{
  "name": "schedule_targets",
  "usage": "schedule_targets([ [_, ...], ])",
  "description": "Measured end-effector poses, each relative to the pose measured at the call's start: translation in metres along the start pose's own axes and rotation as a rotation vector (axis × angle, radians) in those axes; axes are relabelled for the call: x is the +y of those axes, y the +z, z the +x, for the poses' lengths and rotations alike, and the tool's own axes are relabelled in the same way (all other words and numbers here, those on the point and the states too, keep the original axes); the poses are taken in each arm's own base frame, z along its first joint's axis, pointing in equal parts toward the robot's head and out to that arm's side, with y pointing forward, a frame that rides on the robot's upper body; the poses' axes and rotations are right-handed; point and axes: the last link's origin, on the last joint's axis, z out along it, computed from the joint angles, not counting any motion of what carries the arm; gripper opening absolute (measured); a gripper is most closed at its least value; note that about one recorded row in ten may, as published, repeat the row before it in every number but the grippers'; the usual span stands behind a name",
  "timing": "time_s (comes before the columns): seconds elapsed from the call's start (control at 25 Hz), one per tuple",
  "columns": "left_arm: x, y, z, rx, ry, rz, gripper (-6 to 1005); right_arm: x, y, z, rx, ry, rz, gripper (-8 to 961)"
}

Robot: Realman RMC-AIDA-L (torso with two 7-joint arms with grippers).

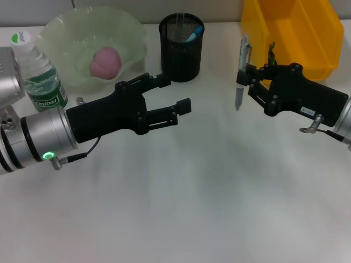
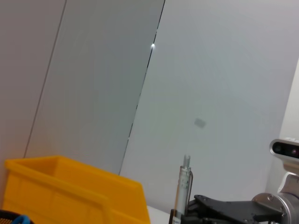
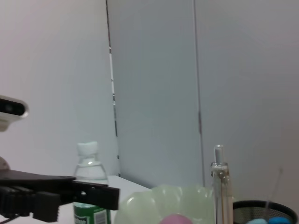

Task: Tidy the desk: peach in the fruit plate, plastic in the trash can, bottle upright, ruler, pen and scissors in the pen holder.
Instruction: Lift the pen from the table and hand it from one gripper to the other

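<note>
**Pen held upright, short of the holder**

The right gripper (image 1: 245, 82) pinched the pen (image 1: 242, 74) upright, right of the pen holder (image 1: 181, 47) and above the desk. Best to centre it over the rim, then lower. The left gripper (image 1: 174, 94), jaws spread and empty, hovered before the holder. The head and right wrist views showed the peach (image 1: 105, 61) in its plate (image 1: 123, 30); the right wrist view showed the bottle (image 3: 89, 186) standing.

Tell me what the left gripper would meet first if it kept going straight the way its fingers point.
Probably the right gripper and the pen it holds upright: the open left gripper points across the table toward them. Depth is unclear, so it could pass just in front.
</note>
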Motion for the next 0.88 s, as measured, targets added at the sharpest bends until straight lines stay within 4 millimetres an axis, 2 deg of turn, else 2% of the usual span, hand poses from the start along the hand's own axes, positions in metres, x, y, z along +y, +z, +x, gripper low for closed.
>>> schedule_targets([
  [0.4,0.004,0.022,0.006,0.012,0.044,-0.049,856,0.024,0.028,0.004,0.005,0.013,-0.123,135],
  [0.56,0.004,0.031,0.006,0.017,0.058,-0.041,849,0.032,0.031,0.004,-0.004,0.021,-0.16,134],
  [0.88,0.005,0.035,0.004,0.016,0.067,-0.033,834,0.039,0.032,0.005,-0.005,0.029,-0.196,134],
])
